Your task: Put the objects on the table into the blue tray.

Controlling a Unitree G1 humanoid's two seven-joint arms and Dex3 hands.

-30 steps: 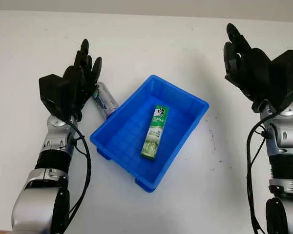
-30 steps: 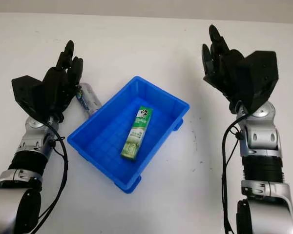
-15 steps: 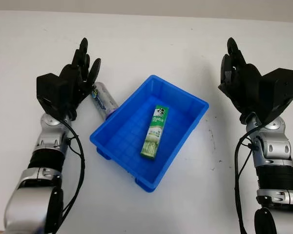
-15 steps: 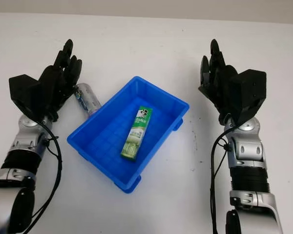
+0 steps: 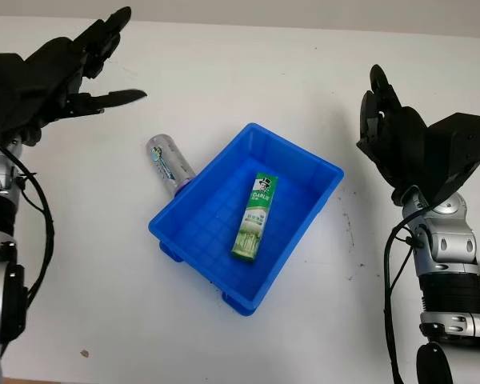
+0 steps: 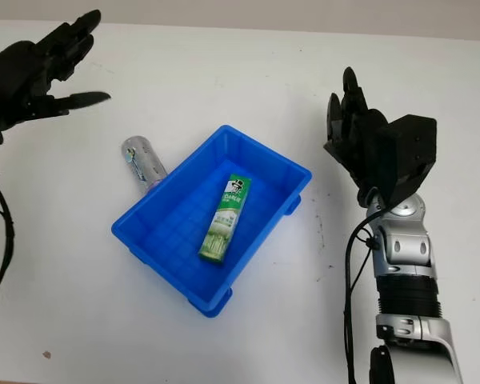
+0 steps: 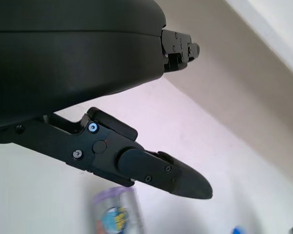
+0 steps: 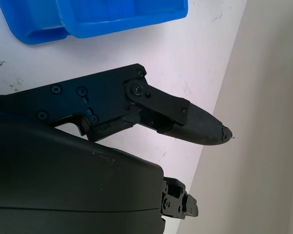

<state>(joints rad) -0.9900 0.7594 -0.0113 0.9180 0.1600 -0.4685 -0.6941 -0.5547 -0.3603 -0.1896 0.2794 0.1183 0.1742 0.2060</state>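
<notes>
The near end of the silver tube is hidden behind the blue tray's far-left rim, so I cannot tell whether it touches the wall. In my left wrist view the tube is blurred, its label unreadable, and cut off at the picture's edge. My left robot hand is cut off by the left edge. The print on the green box is too small to read fully.

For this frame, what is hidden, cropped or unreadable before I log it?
- Silver tube: its near end is hidden behind the blue tray wall in both eye views, so contact with the tray is unclear; its label print is too small to read.
- Same tube in the left wrist view: blurred and cut off by the picture edge.
- Green box in the tray: small print illegible.
- Left hand: open, partly cut by the eye view's edge.
- Right hand: open, raised beside the tray.
</notes>
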